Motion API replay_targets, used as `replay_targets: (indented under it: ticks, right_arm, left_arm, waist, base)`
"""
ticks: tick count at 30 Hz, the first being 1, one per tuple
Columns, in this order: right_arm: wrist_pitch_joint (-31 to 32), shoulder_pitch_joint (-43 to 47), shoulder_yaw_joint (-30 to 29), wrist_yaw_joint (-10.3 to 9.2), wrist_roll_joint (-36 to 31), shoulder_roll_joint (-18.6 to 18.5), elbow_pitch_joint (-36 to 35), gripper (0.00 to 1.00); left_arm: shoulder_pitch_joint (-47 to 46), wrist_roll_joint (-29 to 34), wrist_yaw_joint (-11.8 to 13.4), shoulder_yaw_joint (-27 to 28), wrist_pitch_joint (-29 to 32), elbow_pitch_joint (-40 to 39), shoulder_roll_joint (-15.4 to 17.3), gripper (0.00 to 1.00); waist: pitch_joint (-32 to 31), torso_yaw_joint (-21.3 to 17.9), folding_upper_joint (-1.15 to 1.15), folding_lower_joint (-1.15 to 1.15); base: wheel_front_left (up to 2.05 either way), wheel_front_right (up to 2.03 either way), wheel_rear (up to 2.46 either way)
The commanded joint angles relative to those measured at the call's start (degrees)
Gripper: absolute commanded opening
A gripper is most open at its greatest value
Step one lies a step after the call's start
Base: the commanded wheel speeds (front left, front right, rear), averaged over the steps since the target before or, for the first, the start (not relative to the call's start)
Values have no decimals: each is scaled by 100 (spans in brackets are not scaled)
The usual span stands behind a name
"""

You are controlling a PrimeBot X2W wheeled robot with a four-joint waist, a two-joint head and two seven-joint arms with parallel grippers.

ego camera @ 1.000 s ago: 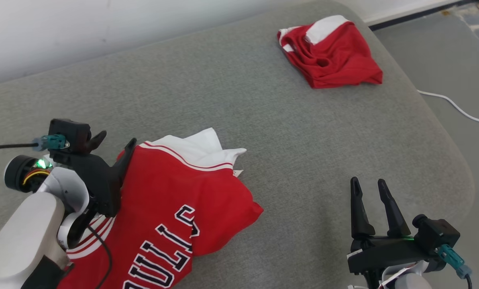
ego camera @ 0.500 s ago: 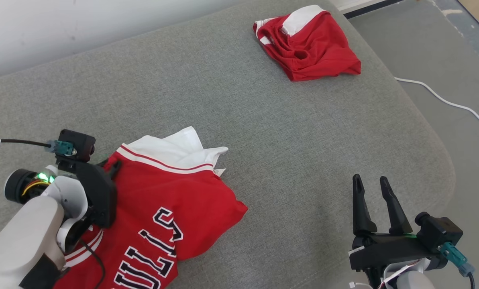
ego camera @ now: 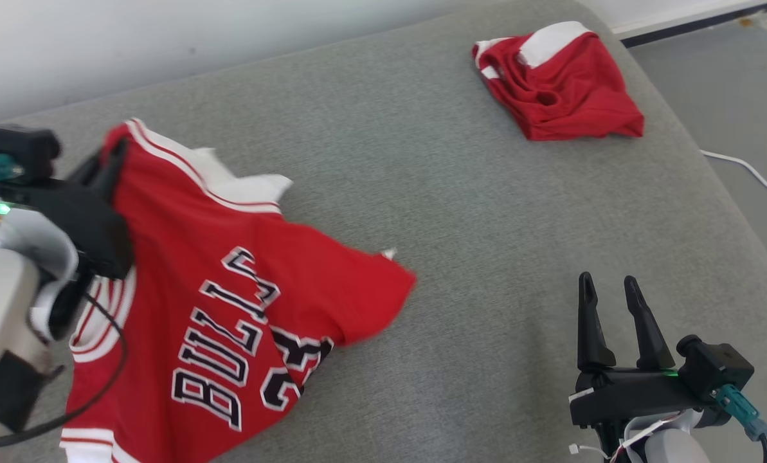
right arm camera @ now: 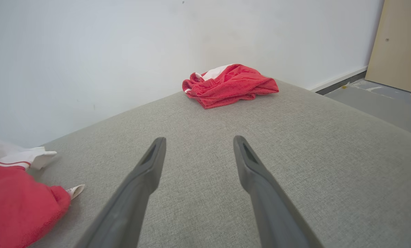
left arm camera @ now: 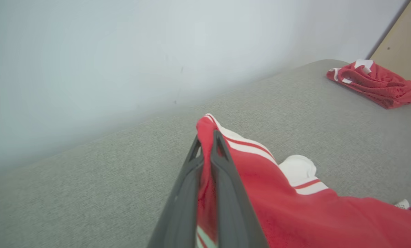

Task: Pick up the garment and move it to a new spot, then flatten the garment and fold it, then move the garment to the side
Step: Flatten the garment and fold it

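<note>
At the near right edge of the grey cushion (ego camera: 460, 212), the right gripper (ego camera: 608, 280) hovers with its fingers spread apart and nothing between them. Near left: the left gripper (left arm camera: 207, 137) is pinched tight on the striped trim of the red jersey (ego camera: 229, 270), holding that corner up off the cushion. The rest of the jersey drapes down from the grip onto the cushion, lettering facing up (number partly folded under). Farther back, toward the right corner, a second red garment (ego camera: 563, 83) lies crumpled, well apart from the jersey. Beyond: grey floor (ego camera: 711, 83), white cable (ego camera: 743, 168), pale wall (ego camera: 164, 38).
</note>
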Motion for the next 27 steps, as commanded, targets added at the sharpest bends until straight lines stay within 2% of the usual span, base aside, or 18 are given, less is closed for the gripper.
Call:
replay_targets:
  ticks: [1,10,15,16,17,18,19,27]
  right_arm:
    - [1,-41,3,-14,-23,18,-22,100]
    - [1,-108,8,-14,-130,18,-48,100]
    - [1,-133,-22,-14,-187,18,-34,100]
    - [1,-139,-17,-14,-196,19,-27,100]
    - [1,-148,-13,-14,-198,19,-19,100]
    - [1,-157,-13,-14,-209,18,-9,100]
    - [1,-160,-11,-14,-221,17,-2,100]
    - [1,-6,-111,-14,-409,15,28,100]
  left_arm:
    - [-11,-31,58,59,-78,-21,62,0]
    - [333,55,634,697,-977,315,872,0]
    - [599,-19,692,773,-1226,564,923,0]
    - [645,-23,701,775,-1295,611,890,24]
    - [668,0,715,761,-1366,654,867,57]
    - [684,63,736,728,-1439,693,846,85]
    - [681,101,748,710,-1516,725,817,100]
    - [506,210,629,795,-1961,695,557,100]
  waist:
    - [2,181,0,0]
    - [136,298,0,0]
    - [218,294,0,0]
    - [223,295,0,0]
    - [225,296,0,0]
    - [219,302,0,0]
    - [206,310,0,0]
    - [-174,573,0,0]
  base:
    - [0,0,0]
    - [0,0,0]
    - [0,0,0]
    - [0,0,0]
    - [0,0,0]
    - [0,0,0]
    - [0,0,0]
    - [0,0,0]
